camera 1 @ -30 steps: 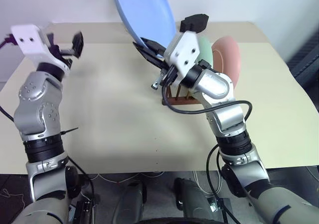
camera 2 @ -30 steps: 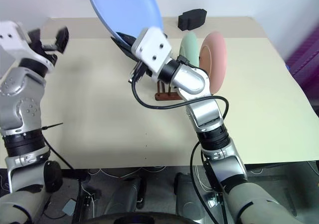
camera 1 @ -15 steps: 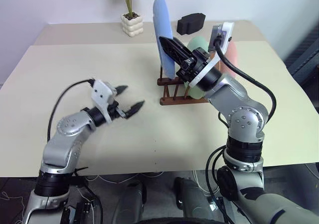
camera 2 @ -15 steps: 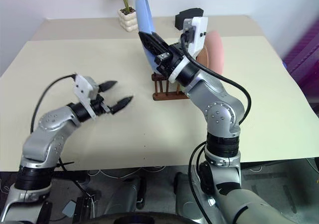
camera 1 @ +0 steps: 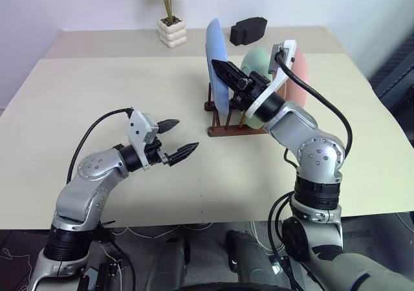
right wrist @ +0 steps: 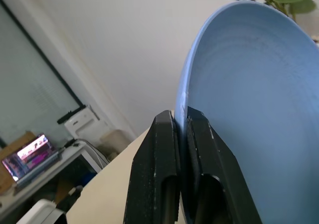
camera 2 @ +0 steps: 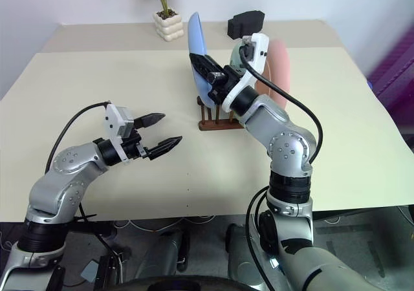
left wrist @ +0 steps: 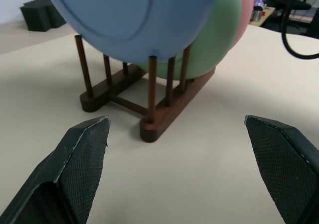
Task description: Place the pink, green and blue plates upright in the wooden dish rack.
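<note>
Plates are what you are looking at: your right gripper [camera 1: 226, 71] is pinching the rim of the light blue round plastic plate [camera 1: 216, 61], holding it upright among the pegs of the small dark brown wooden dish rack [camera 1: 229, 119]. Behind it in that rack, the mint green plate [camera 1: 256, 60] and salmon pink plate [camera 1: 301, 77] are standing upright. Your left gripper [camera 1: 178, 139] is hovering over the beige table [camera 1: 97, 90] beside the rack, touching nothing, its black fingers spread wide.

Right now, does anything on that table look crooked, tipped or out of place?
Nothing stands out. The blue plate stands on edge over the wooden dish rack, pinched by the right hand, beside the green plate and pink plate. The left hand is open, apart from the rack.
</note>
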{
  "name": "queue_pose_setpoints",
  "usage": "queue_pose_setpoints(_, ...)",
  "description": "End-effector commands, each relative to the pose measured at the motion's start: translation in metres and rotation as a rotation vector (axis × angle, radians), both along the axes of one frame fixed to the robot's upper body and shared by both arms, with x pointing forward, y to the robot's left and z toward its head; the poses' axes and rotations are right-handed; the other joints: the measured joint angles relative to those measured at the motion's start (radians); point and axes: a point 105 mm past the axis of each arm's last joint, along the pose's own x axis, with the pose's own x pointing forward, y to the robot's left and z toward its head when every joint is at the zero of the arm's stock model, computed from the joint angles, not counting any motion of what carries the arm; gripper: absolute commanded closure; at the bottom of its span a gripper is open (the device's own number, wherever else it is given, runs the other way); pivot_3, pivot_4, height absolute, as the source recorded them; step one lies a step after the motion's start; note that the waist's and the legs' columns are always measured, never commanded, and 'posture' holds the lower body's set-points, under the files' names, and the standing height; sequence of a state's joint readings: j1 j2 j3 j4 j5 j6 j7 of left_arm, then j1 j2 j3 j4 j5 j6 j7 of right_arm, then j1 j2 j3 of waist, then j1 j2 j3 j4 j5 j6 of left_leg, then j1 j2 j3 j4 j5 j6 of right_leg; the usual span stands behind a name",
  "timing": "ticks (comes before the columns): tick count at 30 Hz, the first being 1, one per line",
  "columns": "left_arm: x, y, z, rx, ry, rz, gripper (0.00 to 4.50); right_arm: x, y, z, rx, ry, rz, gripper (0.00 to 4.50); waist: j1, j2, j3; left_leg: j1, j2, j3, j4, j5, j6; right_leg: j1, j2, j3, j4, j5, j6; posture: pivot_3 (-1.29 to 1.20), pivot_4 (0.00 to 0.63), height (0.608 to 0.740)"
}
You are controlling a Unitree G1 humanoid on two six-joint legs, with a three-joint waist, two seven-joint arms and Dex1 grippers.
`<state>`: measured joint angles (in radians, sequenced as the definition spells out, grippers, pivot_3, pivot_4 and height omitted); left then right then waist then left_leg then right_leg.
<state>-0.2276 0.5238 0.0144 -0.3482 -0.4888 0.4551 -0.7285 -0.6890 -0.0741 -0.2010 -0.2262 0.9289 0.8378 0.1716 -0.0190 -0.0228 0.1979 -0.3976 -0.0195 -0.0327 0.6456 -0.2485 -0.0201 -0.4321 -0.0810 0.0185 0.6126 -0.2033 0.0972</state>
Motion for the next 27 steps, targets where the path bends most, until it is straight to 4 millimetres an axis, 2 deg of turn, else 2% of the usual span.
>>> queue_pose_setpoints(1, -0.006, -0.005, 0.009, -0.008, -0.037, -0.025, 0.05, 0.000, -0.002, 0.011, 0.065, 0.000, 0.007, 4.50, 0.000, 0.000, 0.000, 0.000, 0.000, 0.000, 0.000, 0.000, 0.000, 0.000, 0.000, 0.000, 0.000, 0.000, 0.000, 0.00, 0.150, 0.736)
queue_pose_setpoints(6, -0.005, -0.005, 0.009, -0.007, -0.044, -0.018, 0.05, 0.006, -0.005, 0.005, 0.081, 0.052, -0.003, 4.50, 0.000, 0.000, 0.000, 0.000, 0.000, 0.000, 0.000, 0.000, 0.000, 0.000, 0.000, 0.000, 0.000, 0.000, 0.000, 0.00, 0.150, 0.736)
queue_pose_setpoints(9, -0.005, -0.006, 0.008, -0.006, -0.044, -0.019, 0.00, 0.007, -0.006, 0.003, 0.085, 0.065, -0.008, 3.55, 0.000, 0.000, 0.000, 0.000, 0.000, 0.000, 0.000, 0.000, 0.000, 0.000, 0.000, 0.000, 0.000, 0.000, 0.000, 0.00, 0.150, 0.736)
queue_pose_setpoints(16, -0.005, -0.006, 0.008, -0.008, -0.047, -0.015, 0.00, 0.007, -0.006, 0.006, 0.066, 0.035, -0.011, 0.09, 0.000, 0.000, 0.000, 0.000, 0.000, 0.000, 0.000, 0.000, 0.000, 0.000, 0.000, 0.000, 0.000, 0.000, 0.000, 0.00, 0.150, 0.736)
queue_pose_setpoints(22, -0.005, -0.005, 0.009, -0.007, -0.049, -0.011, 0.00, 0.006, -0.005, 0.016, 0.001, -0.050, -0.041, 0.04, 0.000, 0.000, 0.000, 0.000, 0.000, 0.000, 0.000, 0.000, 0.000, 0.000, 0.000, 0.000, 0.000, 0.000, 0.000, 0.00, 0.150, 0.736)
queue_pose_setpoints(27, -0.004, -0.007, 0.008, -0.012, -0.047, -0.017, 0.00, -0.002, -0.004, 0.037, -0.043, -0.163, -0.027, 0.04, 0.000, 0.000, 0.000, -0.001, 0.000, 0.000, 0.000, 0.000, 0.000, 0.000, 0.000, 0.000, -0.001, 0.000, 0.000, 0.00, 0.150, 0.736)
